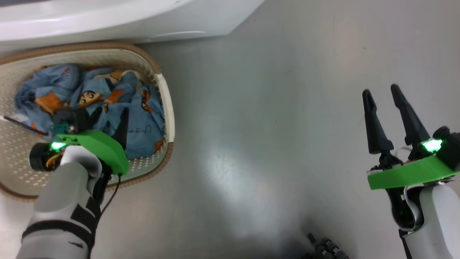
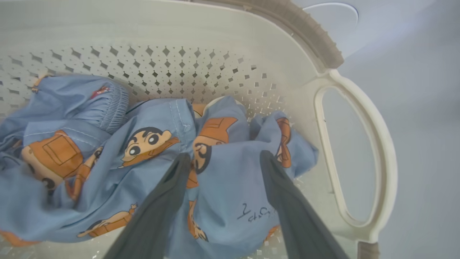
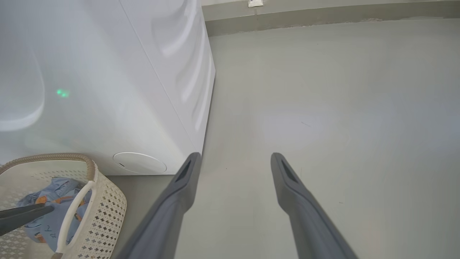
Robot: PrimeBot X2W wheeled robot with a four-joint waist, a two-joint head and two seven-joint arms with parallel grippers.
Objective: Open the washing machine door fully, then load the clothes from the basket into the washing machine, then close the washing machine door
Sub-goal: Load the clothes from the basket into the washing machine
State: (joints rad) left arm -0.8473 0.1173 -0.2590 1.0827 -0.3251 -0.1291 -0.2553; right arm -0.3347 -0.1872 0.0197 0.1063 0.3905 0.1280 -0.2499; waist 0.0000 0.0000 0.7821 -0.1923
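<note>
Left pincer (image 2: pixel 224 155) — wide apart, nose-down — over clothes (image 2: pixel 118 180) in basket (image 2: pixel 201 36)

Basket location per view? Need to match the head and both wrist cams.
Head view: basket at left, just below the washing machine.
Left wrist view: basket wall across the top, handle at right.
Right wrist view: basket in the bottom-left corner.
Shared landmark: the blue clothes inside it.
</note>
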